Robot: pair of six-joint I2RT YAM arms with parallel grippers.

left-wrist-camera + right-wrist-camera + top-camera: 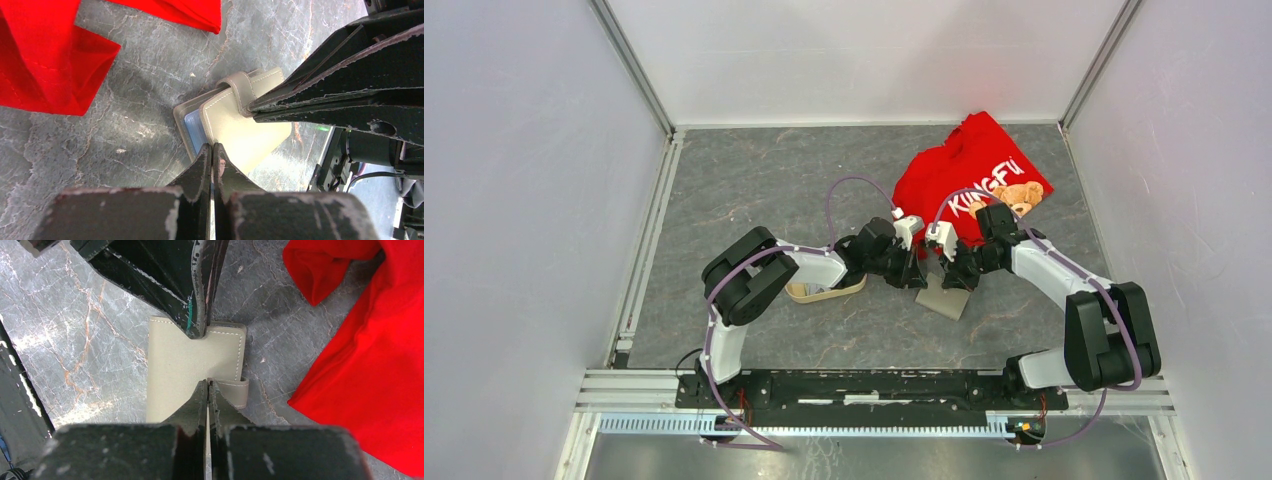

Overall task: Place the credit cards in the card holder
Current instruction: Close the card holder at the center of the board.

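Observation:
The card holder [944,299] is a flat grey-beige wallet lying on the table between both arms. My left gripper [213,147] is shut on the near edge of its cover [245,132], and a pale blue inner layer [192,127] shows beside the fingertips. In the right wrist view my right gripper [207,383] is shut on the cover's face, at the end of the strap. A thin pale sliver of the cover [175,360] sits between its fingers. The left gripper's fingers [197,315] pinch the edge nearest the left arm. No credit cards show; they are hidden or out of view.
A red shirt [969,175] with a bear print lies right behind the card holder, close to both wrists. A beige oval tray [824,292] sits under the left forearm. White walls and metal rails enclose the grey marbled table [754,180].

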